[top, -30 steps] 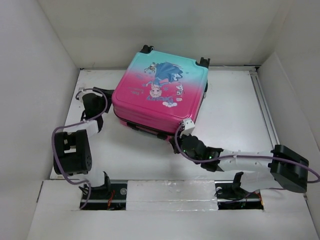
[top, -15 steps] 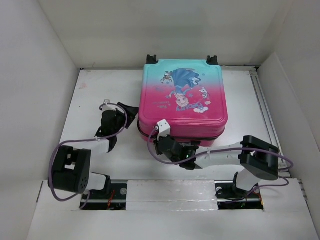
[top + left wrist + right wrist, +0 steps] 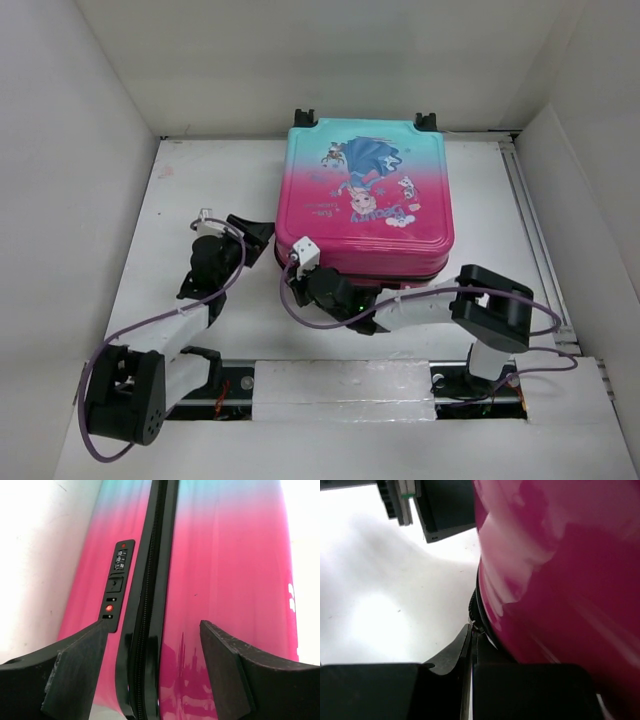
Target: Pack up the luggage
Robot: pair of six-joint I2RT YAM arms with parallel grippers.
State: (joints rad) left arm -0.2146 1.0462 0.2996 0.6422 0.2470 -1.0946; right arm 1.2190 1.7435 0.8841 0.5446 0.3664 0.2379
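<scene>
The luggage (image 3: 365, 190) lies flat and closed on the white table, pink near me and turquoise at the far end, wheels at the back. My left gripper (image 3: 255, 232) is open at its near left corner. In the left wrist view the gripper (image 3: 155, 630) straddles the black zip seam (image 3: 150, 595) beside the combination lock (image 3: 116, 575), touching nothing. My right gripper (image 3: 295, 283) is at the front left corner, low against the shell (image 3: 560, 570). Its gripper (image 3: 471, 630) is shut on the small metal zipper pull (image 3: 479, 626).
White walls close in the table on the left, back and right. A metal rail (image 3: 525, 210) runs along the right side. A raised white ledge (image 3: 340, 385) crosses the near edge above the arm bases. Part of the left arm (image 3: 440, 510) shows in the right wrist view.
The luggage has turned square to the table and shifted right. My right gripper has moved left along its front edge to the left corner. My left gripper has come in beside that corner.
</scene>
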